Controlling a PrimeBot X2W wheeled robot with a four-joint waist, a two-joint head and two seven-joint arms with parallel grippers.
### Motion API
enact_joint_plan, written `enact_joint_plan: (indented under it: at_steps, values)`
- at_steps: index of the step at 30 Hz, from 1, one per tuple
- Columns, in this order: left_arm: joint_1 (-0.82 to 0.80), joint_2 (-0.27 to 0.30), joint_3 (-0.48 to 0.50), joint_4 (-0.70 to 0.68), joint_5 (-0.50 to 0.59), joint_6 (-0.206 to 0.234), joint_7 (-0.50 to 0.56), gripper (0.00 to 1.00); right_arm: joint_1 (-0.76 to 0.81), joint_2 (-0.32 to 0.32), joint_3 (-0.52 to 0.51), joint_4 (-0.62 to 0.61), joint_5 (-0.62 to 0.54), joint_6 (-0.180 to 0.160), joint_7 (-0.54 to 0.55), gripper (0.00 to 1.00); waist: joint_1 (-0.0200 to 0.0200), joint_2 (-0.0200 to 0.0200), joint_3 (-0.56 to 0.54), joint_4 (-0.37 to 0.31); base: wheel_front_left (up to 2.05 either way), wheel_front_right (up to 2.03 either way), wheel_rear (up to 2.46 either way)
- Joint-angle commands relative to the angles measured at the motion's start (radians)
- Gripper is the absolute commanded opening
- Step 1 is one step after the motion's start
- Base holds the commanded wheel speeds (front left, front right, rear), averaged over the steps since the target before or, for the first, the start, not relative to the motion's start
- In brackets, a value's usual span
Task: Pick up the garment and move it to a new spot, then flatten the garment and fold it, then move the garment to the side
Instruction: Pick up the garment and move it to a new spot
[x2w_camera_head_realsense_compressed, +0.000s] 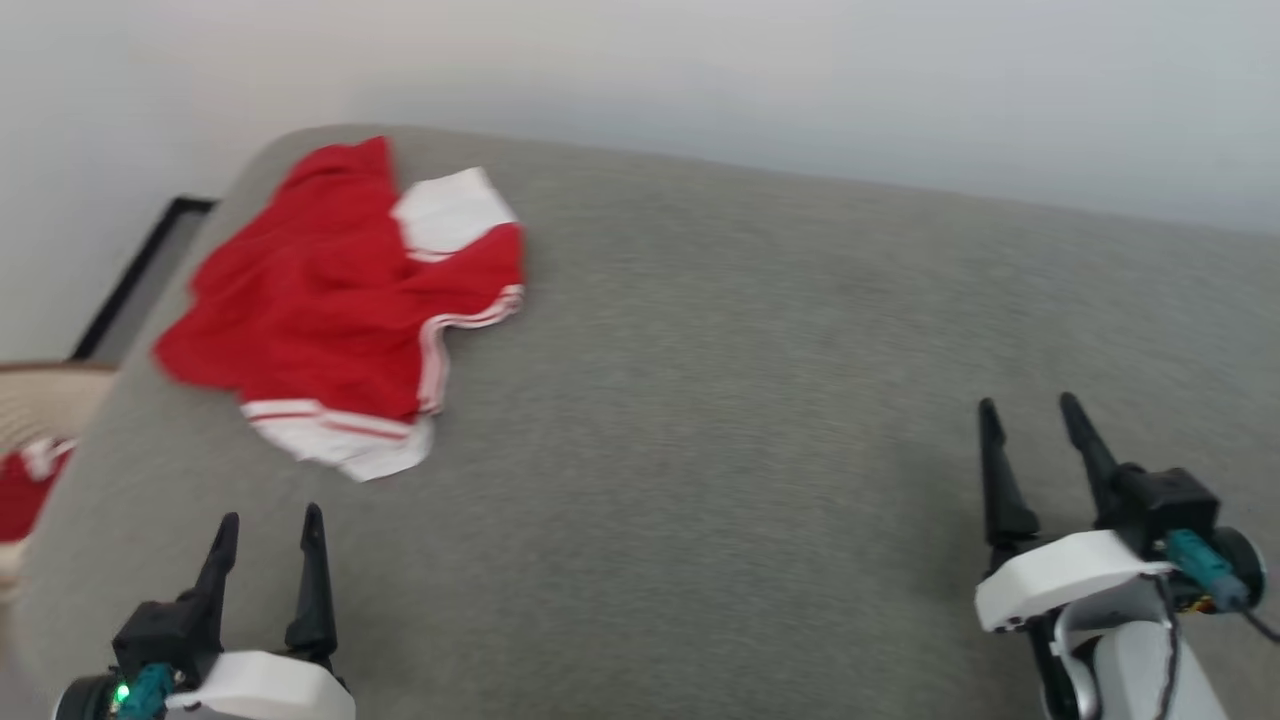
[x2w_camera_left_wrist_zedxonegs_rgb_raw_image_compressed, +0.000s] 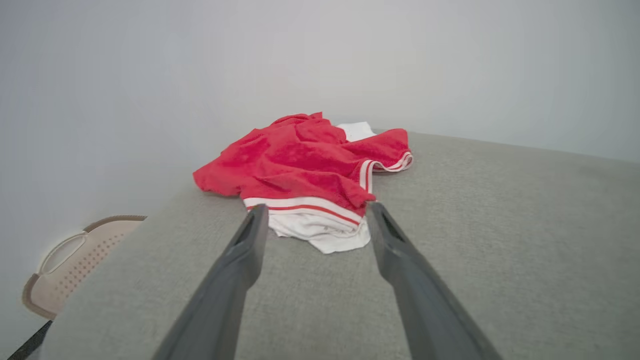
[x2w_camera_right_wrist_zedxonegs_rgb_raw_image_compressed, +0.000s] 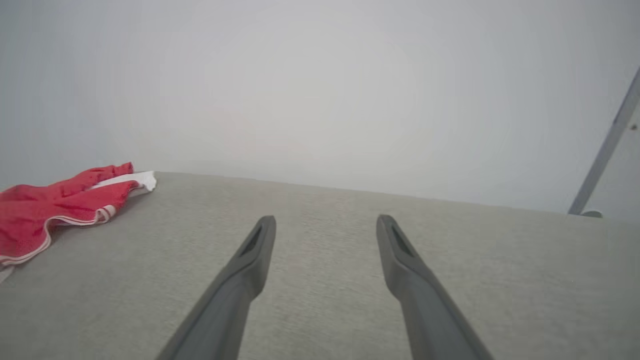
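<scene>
1. Nearest the robot, the left gripper (x2w_camera_head_realsense_compressed: 272, 512) hovered at the lower left over the grey cloth surface (x2w_camera_head_realsense_compressed: 750, 400), its two dark fingers spread wide with nothing between them.
2. The right gripper (x2w_camera_head_realsense_compressed: 1028, 400) hung at the lower right, a little farther forward, also spread wide and empty, well apart from the garment.
3. In the left wrist view the left gripper (x2w_camera_left_wrist_zedxonegs_rgb_raw_image_compressed: 316, 206) pointed straight at the garment (x2w_camera_left_wrist_zedxonegs_rgb_raw_image_compressed: 305, 170), with its fingertips just short of the white striped hem.
4. In the right wrist view the right gripper (x2w_camera_right_wrist_zedxonegs_rgb_raw_image_compressed: 326, 218) faced bare grey cloth, with the garment (x2w_camera_right_wrist_zedxonegs_rgb_raw_image_compressed: 55, 205) off to the left edge.
5. Farther off, the garment (x2w_camera_head_realsense_compressed: 320, 290) lay crumpled near the surface's far left corner, red with white sleeves and striped trim. No print was readable.
6. Beyond the left edge sat a beige perforated basket (x2w_camera_left_wrist_zedxonegs_rgb_raw_image_compressed: 75, 260), and behind everything stood a pale wall (x2w_camera_head_realsense_compressed: 800, 80).
</scene>
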Motion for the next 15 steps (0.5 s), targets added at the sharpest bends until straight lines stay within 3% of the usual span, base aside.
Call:
enact_joint_plan:
  at_steps: [1, 9, 15]
  values:
    - [0.014, -0.006, 0.007, -0.002, 0.022, 0.006, -0.01, 1.0, -0.009, 0.002, 0.019, 0.01, -0.019, 0.0, -0.011, 1.0, 0.0, 0.0, -0.006, 0.1, 0.0, 0.0, 0.0]
    - [0.057, -0.038, 0.029, -0.007, 0.003, 0.026, -0.014, 1.0, -0.025, 0.001, 0.129, 0.068, 0.027, 0.0, -0.014, 1.0, 0.0, 0.0, -0.032, 0.276, 0.0, 0.0, 0.0]
    - [0.092, -0.044, 0.06, -0.043, -0.028, 0.042, -0.014, 1.0, -0.06, 0.0, 0.206, 0.103, 0.05, 0.0, -0.014, 1.0, 0.0, 0.0, -0.014, 0.288, 0.0, 0.0, 0.0]
